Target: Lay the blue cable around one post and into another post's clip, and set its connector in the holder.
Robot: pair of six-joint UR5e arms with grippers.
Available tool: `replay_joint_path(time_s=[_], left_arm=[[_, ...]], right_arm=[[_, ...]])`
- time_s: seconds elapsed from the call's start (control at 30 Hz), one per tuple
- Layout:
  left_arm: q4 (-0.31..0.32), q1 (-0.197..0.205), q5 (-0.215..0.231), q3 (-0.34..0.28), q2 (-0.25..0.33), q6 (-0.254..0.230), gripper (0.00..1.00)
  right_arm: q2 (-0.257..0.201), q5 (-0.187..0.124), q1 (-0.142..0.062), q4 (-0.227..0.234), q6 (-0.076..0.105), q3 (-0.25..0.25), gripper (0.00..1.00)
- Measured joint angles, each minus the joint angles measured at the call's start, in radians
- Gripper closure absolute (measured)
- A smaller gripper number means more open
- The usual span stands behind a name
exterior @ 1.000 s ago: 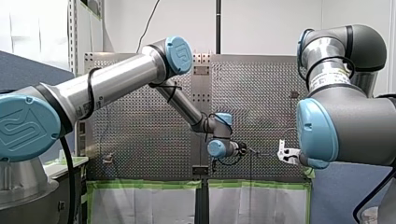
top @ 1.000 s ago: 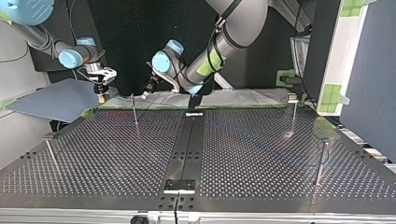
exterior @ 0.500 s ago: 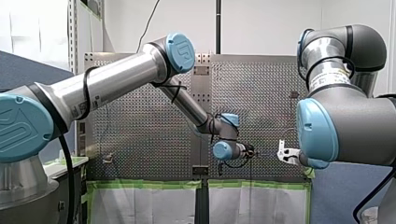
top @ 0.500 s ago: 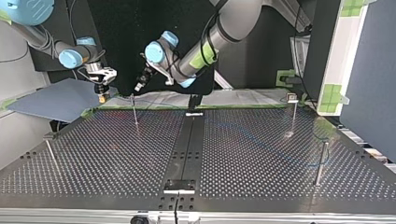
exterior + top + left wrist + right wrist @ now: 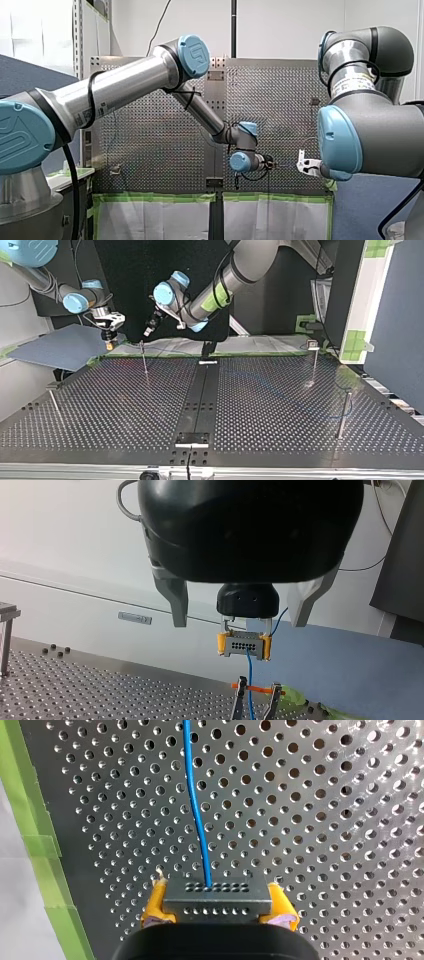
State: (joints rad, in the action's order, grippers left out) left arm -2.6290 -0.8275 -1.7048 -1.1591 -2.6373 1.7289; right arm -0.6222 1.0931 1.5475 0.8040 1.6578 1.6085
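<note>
My right gripper, upper left in the top view, pinches the connector by its sides so the blue cable trails free. My left gripper is wide open.

No legible text, white label on my right arm too small to read

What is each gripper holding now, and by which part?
My right gripper clamps the grey connector of the blue cable by its two short ends, between yellow pads. My left gripper is open, holding nothing.
</note>
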Motion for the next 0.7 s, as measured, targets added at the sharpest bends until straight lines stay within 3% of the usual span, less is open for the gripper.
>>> replay_joint_path(time_s=[0.17,0.43,0.7], left_arm=[[-0.012,-0.001,-0.026,0.000,0.000,0.004,0.02],[-0.080,-0.002,-0.108,0.000,0.000,0.006,0.02],[-0.094,-0.002,-0.178,0.000,0.000,0.013,0.02]], right_arm=[[0.000,-0.001,0.001,0.000,0.000,0.000,1.00],[0.000,-0.001,0.003,0.000,-0.001,0.000,1.00],[0.000,-0.001,0.005,0.000,0.000,0.000,1.00]])
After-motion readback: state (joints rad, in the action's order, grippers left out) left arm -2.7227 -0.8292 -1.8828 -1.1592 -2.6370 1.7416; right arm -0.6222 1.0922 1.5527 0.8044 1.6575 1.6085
